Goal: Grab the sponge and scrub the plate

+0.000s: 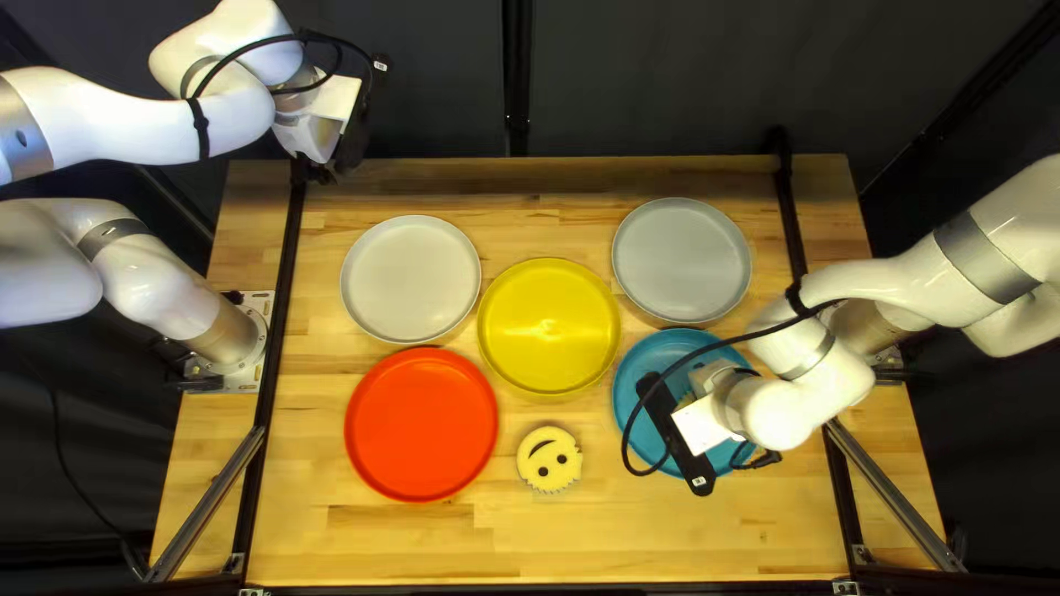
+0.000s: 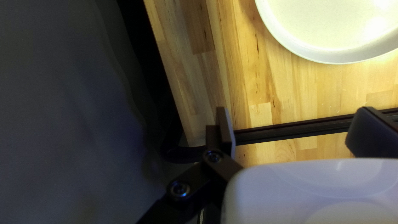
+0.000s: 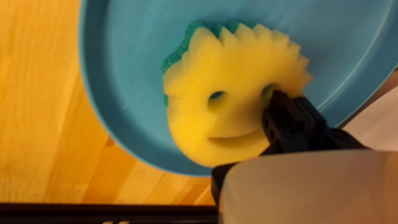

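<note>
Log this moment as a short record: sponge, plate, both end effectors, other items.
task_sponge: yellow sponge with green backing, over the plate
task_plate: blue plate
right_end_effector: right end effector, shut on that sponge
left_end_effector: left end effector, open, nothing held
other_plates: white plate, yellow plate, red plate, grey plate
other_sponge: smiley sponge, on table
sponge_plate_contact: cannot tell

High slant, two wrist close-ups

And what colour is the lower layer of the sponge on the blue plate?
The lower layer is green, clearest in the right wrist view.
</note>
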